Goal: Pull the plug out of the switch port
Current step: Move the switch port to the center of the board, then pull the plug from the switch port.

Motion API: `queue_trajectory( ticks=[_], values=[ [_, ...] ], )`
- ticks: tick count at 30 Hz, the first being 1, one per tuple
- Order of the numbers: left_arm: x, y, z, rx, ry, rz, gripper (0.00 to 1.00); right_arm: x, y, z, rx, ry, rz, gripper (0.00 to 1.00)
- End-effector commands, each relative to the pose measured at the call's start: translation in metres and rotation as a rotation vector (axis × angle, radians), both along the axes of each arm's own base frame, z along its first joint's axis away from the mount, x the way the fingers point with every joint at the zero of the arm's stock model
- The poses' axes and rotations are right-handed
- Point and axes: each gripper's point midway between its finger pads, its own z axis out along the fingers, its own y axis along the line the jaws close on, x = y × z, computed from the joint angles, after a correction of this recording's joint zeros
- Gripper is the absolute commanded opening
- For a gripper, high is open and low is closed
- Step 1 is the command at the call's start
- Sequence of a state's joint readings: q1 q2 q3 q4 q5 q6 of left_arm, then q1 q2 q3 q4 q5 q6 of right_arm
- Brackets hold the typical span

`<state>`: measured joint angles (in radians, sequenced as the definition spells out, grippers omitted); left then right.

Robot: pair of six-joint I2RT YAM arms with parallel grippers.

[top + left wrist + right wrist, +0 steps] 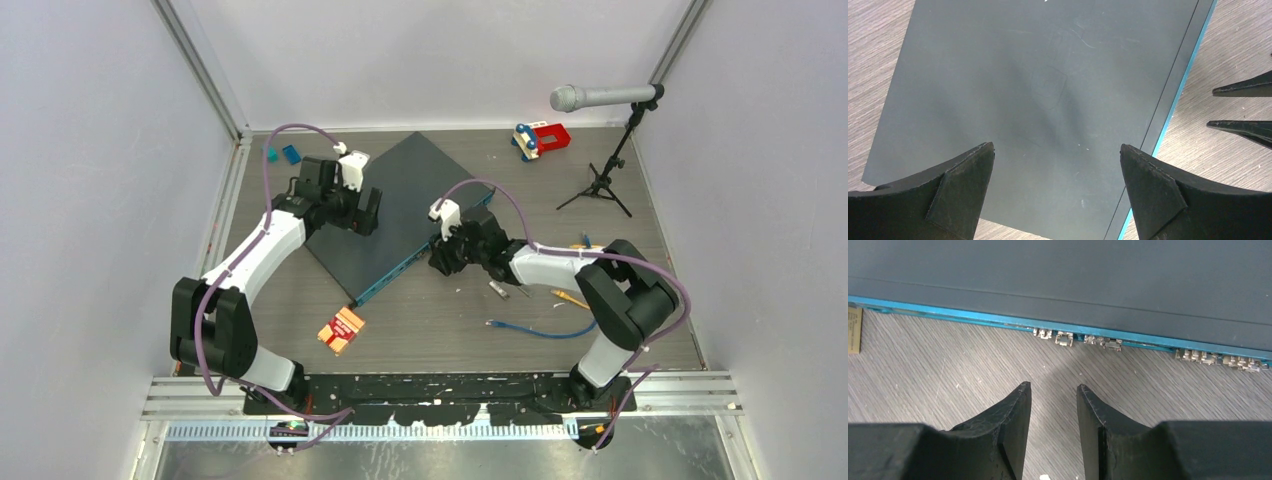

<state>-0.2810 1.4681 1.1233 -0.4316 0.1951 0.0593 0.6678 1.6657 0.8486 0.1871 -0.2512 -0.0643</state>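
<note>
1. Switch (pixel 400 215) lies diagonally on the bench (pixel 450 320), teal socket edge (pixel 998 320) facing the right end effector (pixel 1053 386), fingers (pixel 1008 420) narrowly parted, empty.
2. Left end effector (pixel 1056 146) hovers wide open over its top.
3. Plug: loose on the table, on the blue cable's end.

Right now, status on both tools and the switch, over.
Left tool open wide above switch top. Right tool open, empty, facing ports, short of them. Nothing between; blue cable lies on table, away from ports.
</note>
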Motion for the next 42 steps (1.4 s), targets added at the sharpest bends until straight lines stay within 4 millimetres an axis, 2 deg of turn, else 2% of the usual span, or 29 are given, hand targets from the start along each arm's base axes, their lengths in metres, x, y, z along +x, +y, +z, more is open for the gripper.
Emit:
queue_trajectory(
  ticks=[1,10,22,28,42],
  values=[
    [0.008,-0.004,0.013,-0.034,-0.06,-0.006,0.99,0.024,0.021,0.024,0.137,-0.124,-0.051,0.43],
    [0.011,-0.003,0.02,-0.041,-0.068,-0.001,0.99,0.02,0.03,-0.005,0.129,-0.14,-0.056,0.42],
    [0.012,-0.003,0.019,-0.041,-0.064,0.002,0.99,0.021,0.03,-0.023,0.129,-0.183,-0.088,0.45],
    [0.01,-0.004,0.018,-0.043,-0.057,-0.002,0.99,0.03,0.027,-0.023,0.125,-0.221,-0.124,0.44],
    [0.012,-0.006,0.019,-0.056,-0.051,0.002,0.99,0.035,0.035,-0.025,0.168,-0.249,-0.121,0.42]
  ],
)
